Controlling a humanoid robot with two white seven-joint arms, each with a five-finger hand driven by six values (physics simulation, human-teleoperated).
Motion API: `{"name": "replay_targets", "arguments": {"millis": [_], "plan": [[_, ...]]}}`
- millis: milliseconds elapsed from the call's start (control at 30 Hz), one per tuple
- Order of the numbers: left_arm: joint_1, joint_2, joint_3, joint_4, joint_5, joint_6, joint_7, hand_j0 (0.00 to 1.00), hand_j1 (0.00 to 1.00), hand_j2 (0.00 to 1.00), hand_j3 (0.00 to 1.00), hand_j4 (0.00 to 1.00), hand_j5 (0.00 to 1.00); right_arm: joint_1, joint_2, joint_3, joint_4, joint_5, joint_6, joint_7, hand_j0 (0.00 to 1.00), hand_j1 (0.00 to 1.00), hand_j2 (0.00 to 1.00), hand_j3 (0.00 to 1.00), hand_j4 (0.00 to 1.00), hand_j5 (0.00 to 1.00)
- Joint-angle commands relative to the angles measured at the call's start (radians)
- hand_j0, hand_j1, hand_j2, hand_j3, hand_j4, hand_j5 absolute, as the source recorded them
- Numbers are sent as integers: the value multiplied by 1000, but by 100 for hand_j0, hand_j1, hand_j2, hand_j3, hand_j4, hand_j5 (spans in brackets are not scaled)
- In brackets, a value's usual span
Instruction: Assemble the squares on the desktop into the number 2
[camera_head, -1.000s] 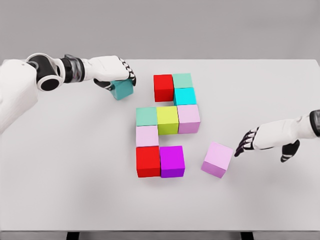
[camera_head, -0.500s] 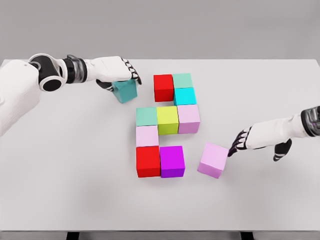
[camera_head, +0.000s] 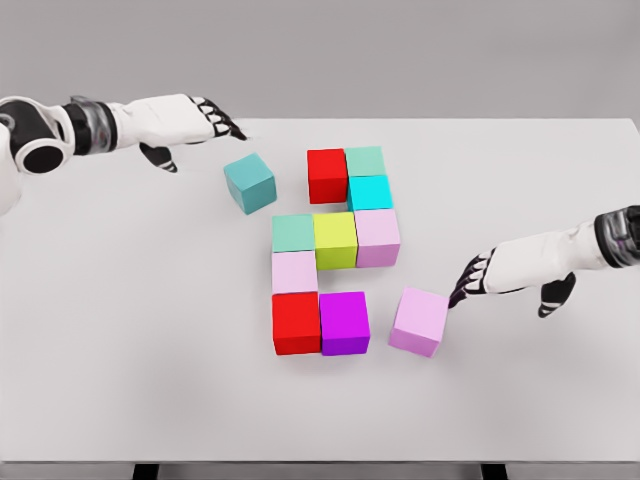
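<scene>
My right hand (camera_head: 500, 272) reaches in low over the counter (camera_head: 120, 330), its fingers (camera_head: 462, 288) extended and gripping nothing, the tips touching the right side of the loose pink block (camera_head: 419, 320), which sits just right of the purple block (camera_head: 344, 322). My left hand (camera_head: 175, 122) hovers at the far left with fingers spread and empty, apart from the teal block (camera_head: 250, 182), which lies left of the red block (camera_head: 327, 175).
</scene>
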Motion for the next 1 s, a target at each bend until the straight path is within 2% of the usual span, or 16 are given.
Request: {"name": "replay_targets", "arguments": {"millis": [0, 300, 467, 567, 700, 967], "plan": [[2, 31, 1, 0, 4, 1, 0, 94, 94, 94, 94, 94, 94, 0, 5, -1, -1, -5, 2, 0, 99, 99, 99, 99, 99, 99], [35, 34, -5, 13, -42, 1, -7, 95, 95, 95, 95, 95, 95, 0, 39, -3, -10, -22, 2, 0, 99, 99, 99, 99, 99, 99], [43, 46, -6, 10, -42, 1, -7, 95, 95, 95, 95, 95, 95, 0, 14, -9, -10, -24, 2, 0, 99, 99, 99, 99, 99, 99], [57, 46, -6, 6, -43, 1, -21, 95, 95, 95, 95, 95, 95, 0, -45, -7, -71, -22, 2, 0, 99, 99, 99, 99, 99, 99], [63, 43, -8, 1, -45, 1, -23, 95, 95, 95, 95, 95, 95, 5, -110, -3, -205, -16, 2, 0, 99, 99, 99, 99, 99, 99], [63, 29, -7, 4, -47, 1, -24, 96, 96, 96, 96, 96, 96, 8, -93, -1, -211, -21, 2, 0, 99, 99, 99, 99, 99, 99]]}}
